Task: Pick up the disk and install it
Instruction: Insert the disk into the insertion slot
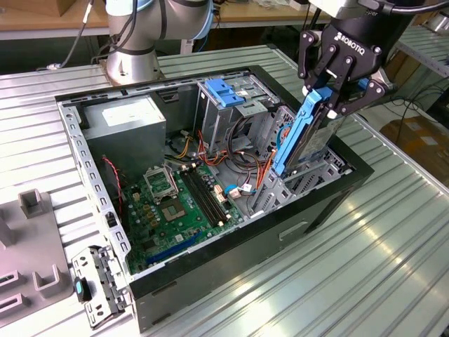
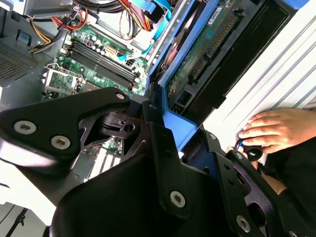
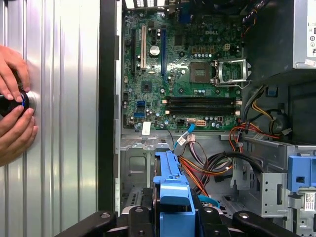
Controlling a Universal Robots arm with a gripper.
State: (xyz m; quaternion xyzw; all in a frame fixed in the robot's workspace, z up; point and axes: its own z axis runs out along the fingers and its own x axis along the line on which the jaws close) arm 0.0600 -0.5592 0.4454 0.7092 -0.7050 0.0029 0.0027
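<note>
So the gripper (image 1: 342, 97) is pinching the disk (image 1: 303, 137) by its upper end. The disk hangs over the bay (image 1: 312, 181) in the front corner of the open computer case (image 1: 210, 281), with its lower end just dipping in. Biggest worry for me: it's tilted, so a blue rail could snag the bay's metal edge and jam, or twist in the grip. The orange cables (image 1: 263, 172) sit just beside that lower end too (easy to pinch, I'd guess). The long axis runs steep, closer to upright than flat. The top leans to the exterior view's right and the lower end points down into the case.
</note>
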